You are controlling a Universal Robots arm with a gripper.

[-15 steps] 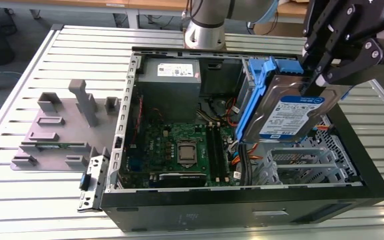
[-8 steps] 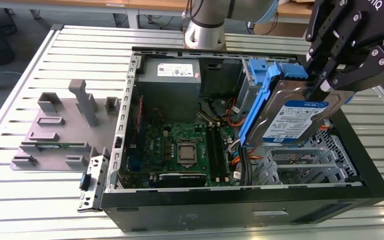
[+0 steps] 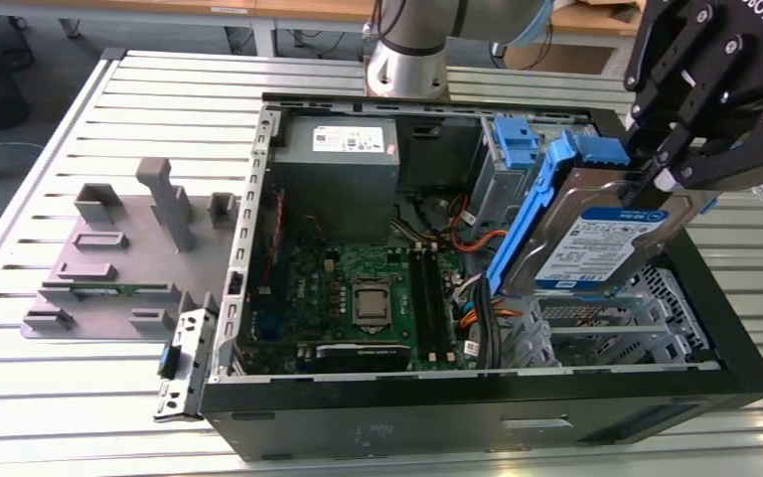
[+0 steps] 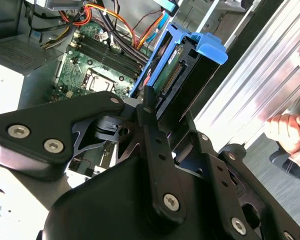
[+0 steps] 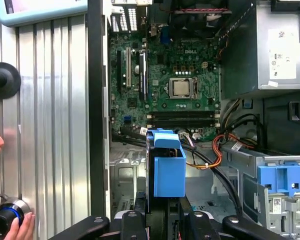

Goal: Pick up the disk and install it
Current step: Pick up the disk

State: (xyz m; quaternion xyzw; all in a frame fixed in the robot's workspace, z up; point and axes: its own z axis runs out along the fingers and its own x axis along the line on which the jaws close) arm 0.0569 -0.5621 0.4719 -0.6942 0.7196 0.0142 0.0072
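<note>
Exterior view: gripper (image 3: 664, 171) pinches the disk (image 3: 604, 234) by its upper end. The disk is tilted, long axis sloping down to the drive cage (image 3: 614, 318) just below.
Second wrist view: disk (image 4: 176, 75) clamped, pointing away from the gripper.
First wrist view: disk (image 5: 168, 172) hangs inside the open case, near the motherboard (image 5: 165, 80).

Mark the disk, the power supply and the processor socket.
disk (image 3: 610, 243): exterior view, on its white-and-blue label.
power supply (image 3: 335, 181): exterior view, on its grey face below the white label.
processor socket (image 5: 181, 88): first wrist view, on the socket's middle.
</note>
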